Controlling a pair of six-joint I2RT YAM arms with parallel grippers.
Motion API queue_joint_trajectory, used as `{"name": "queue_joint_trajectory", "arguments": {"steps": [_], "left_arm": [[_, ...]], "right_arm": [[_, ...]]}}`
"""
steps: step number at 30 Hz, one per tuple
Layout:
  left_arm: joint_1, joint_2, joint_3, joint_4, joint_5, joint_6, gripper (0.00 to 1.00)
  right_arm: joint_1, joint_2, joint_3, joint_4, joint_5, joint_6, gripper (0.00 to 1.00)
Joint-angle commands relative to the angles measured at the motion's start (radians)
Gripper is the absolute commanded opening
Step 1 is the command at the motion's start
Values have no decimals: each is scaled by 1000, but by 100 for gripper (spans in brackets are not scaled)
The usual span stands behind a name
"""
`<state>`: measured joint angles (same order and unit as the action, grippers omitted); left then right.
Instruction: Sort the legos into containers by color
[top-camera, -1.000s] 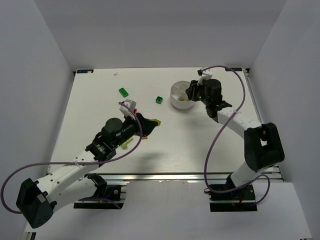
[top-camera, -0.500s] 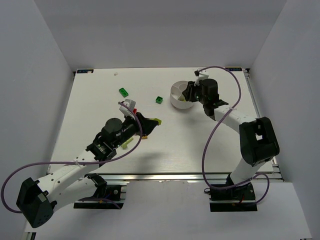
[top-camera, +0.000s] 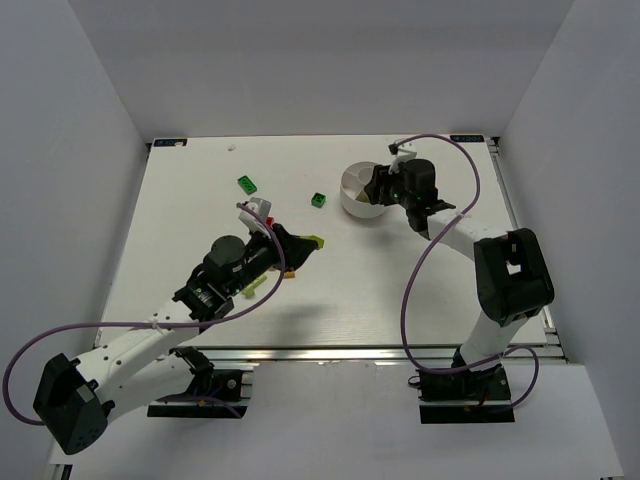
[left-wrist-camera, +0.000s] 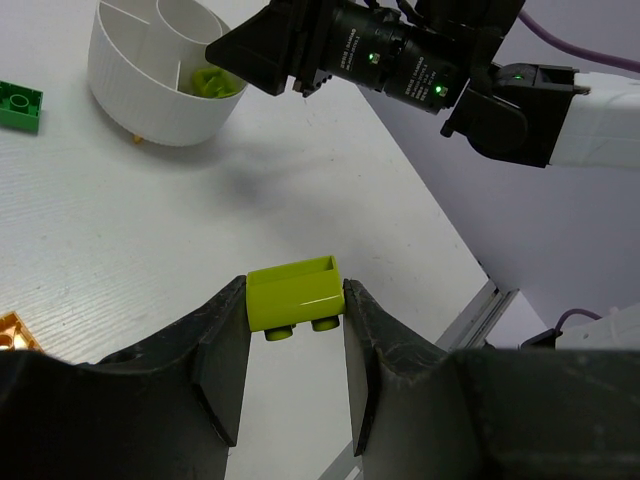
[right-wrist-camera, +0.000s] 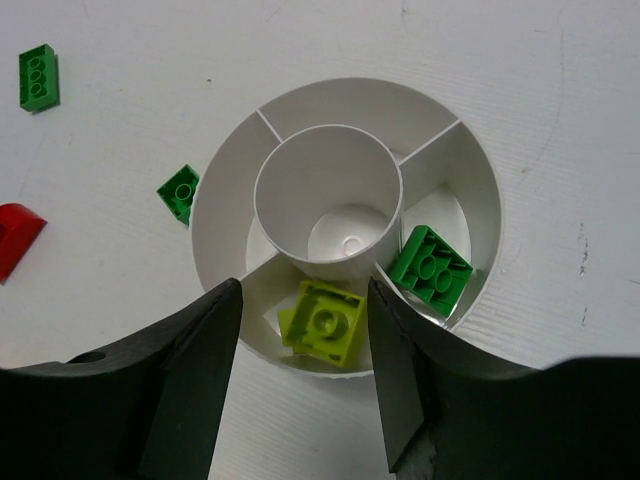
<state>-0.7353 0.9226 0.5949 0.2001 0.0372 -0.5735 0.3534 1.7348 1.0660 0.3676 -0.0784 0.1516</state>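
The left tool (left-wrist-camera: 295, 300) is closed on a lime brick (left-wrist-camera: 293, 297), pinched between its two fingers with the studs facing down, raised above the middle of the white bench (top-camera: 200, 180). The right tool (right-wrist-camera: 305, 300) is open and holds nothing; its fingers hang spread above the near rim of the round white dish (right-wrist-camera: 350, 88), which sits toward the far edge of the bench, a little right of the middle. Directly below that gap, a second lime brick (right-wrist-camera: 325, 322) lies in one wedge section. A dark green brick (right-wrist-camera: 430, 268) lies in the neighbouring wedge, and the central cup (right-wrist-camera: 330, 190) looks bare inside. Two more dark green bricks (top-camera: 247, 184) (top-camera: 319, 200) lie on the bench toward the far edge, left of the dish. A red piece (right-wrist-camera: 18, 238) is cut off at the edge of the right wrist view, and an orange brick (left-wrist-camera: 12, 335) is cut off in the left wrist view. Plain pale walls enclose the bench on three sides
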Motion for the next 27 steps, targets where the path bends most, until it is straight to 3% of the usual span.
{"name": "queue_joint_trajectory", "arguments": {"steps": [1,8,11,16,18,19,20,21,23,25,27], "left_arm": [[-3,1,-17,45,12,-17,0],[-3,54,6,71,32,-22,0],[-3,102,23,105,47,-35,0],[-1,298,167,133,75,-91,0],[-1,439,247,96,75,-127,0],[-1,485,323,93,102,-134,0],[-1,530,363,102,116,-143,0],[-1,618,402,104,128,-164,0],[-1,698,521,91,148,-180,0],[2,799,638,70,147,-193,0],[4,863,712,24,142,-195,0]], "right_arm": [[-8,3,32,56,-21,-6,59],[-14,-10,23,62,-34,-1,59],[-24,-67,2,73,-95,-30,53],[-97,-196,-40,56,-464,-217,21],[-132,-195,15,-120,-535,-259,0],[-142,-189,66,-178,-541,-270,0],[-168,-190,74,-240,-549,-277,5],[-185,-195,71,-245,-579,-283,36],[-235,-231,28,-224,-610,-281,64],[-266,-256,11,-231,-632,-290,73],[-312,-258,20,-271,-684,-302,67]]}}
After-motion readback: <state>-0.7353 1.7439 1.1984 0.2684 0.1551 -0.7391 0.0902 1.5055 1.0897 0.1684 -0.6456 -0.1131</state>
